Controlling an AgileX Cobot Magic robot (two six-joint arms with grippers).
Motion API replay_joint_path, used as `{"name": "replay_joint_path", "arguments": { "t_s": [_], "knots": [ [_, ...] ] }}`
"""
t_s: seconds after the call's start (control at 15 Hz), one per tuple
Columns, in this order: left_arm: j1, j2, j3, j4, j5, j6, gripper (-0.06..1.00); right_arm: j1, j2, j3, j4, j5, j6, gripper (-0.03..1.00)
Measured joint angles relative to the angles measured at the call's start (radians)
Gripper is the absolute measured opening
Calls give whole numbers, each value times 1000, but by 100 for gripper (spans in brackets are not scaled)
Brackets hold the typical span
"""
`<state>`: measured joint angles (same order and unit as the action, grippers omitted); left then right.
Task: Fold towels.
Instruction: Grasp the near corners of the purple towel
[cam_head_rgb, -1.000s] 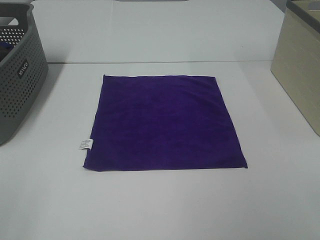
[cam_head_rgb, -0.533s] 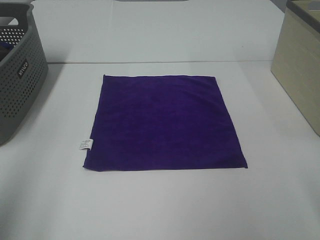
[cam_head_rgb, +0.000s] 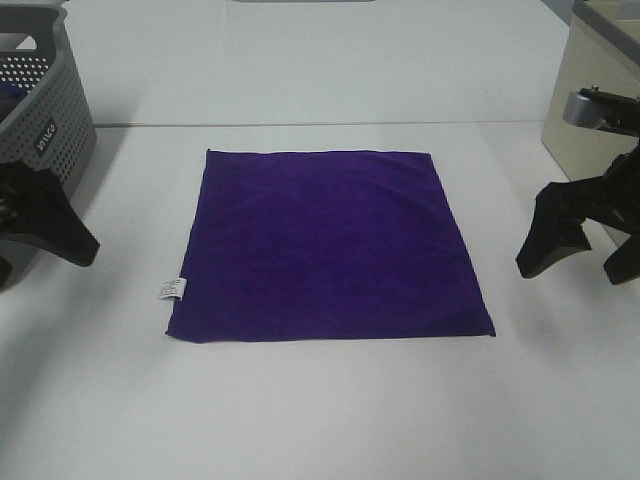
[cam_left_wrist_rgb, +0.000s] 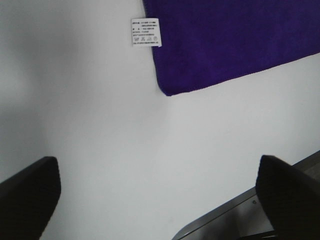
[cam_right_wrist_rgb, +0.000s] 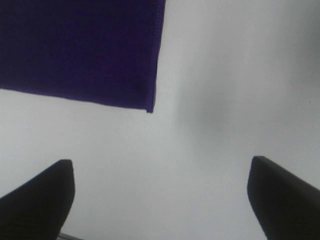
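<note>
Towel (cam_head_rgb: 330, 245), deep purple and square, is spread flat and unfolded in the middle of the white surface (cam_head_rgb: 320, 410), with its small white care tag (cam_head_rgb: 172, 288) sticking out from the edge that faces the left edge of the surface. No fold has been made yet.

The left end effector (cam_left_wrist_rgb: 159, 187) is held wide open and empty above bare surface, just outside the towel's near-left corner. The right end effector (cam_head_rgb: 585, 250) is likewise spread wide with nothing in it, off the cloth toward the right edge of the surface, and the near-right corner is seen in its wrist view. Neither is touching the towel.

Several failures can be expected from here. Because the cloth lies flush against the surface, a corner could be pushed along and bunched rather than pinched if the fingers are brought down too shallow or closed beside the hem. If one corner is caught and the other missed, the towel would be dragged askew and the fold would land crooked. If the two corners are carried unevenly, the edges would not meet. The tag could be gripped instead of the cloth and slip free. The grey perforated basket (cam_head_rgb: 40, 150) by the left edge and the beige box (cam_head_rgb: 600, 130) by the right edge stand close to the arms and could be knocked on a wide swing.
</note>
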<state>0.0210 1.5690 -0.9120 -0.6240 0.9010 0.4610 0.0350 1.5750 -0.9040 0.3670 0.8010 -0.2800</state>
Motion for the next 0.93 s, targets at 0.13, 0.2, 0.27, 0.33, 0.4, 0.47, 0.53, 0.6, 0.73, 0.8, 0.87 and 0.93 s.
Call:
{"name": "replay_joint_path", "arguments": {
  "t_s": [0.13,0.2,0.27,0.33,0.4,0.47,0.53,0.6,0.73,0.8,0.87,0.93],
  "knots": [
    [-22,104,-6,-74,-58,99,99,-71,97,-41,132,-5,-132,89],
    [-27,152,-20,-99,-75,126,99,-81,138,-46,172,-8,-183,89],
    [-27,203,-37,-127,-80,154,99,-83,174,-46,207,-10,-221,89],
    [-27,244,-57,-149,-80,182,99,-83,208,-46,235,-19,-255,89],
    [-27,280,-84,-169,-76,202,99,-83,239,-49,259,-33,-278,89],
    [-27,312,-107,-184,-72,217,99,-83,268,-55,275,-51,-293,88],
    [-27,341,-127,-190,-71,229,99,-83,291,-60,289,-70,-307,88],
    [-27,368,-143,-191,-69,235,99,-83,309,-61,299,-89,-311,88],
    [-30,400,-164,-196,-64,237,99,-83,335,-61,322,-105,-333,88],
    [-47,429,-175,-198,-67,238,99,-83,366,-61,358,-115,-373,88],
    [-58,449,-178,-198,-69,238,99,-83,380,-64,381,-118,-391,88],
    [-65,467,-178,-198,-70,238,99,-83,386,-69,395,-117,-404,88]
  ]
}}
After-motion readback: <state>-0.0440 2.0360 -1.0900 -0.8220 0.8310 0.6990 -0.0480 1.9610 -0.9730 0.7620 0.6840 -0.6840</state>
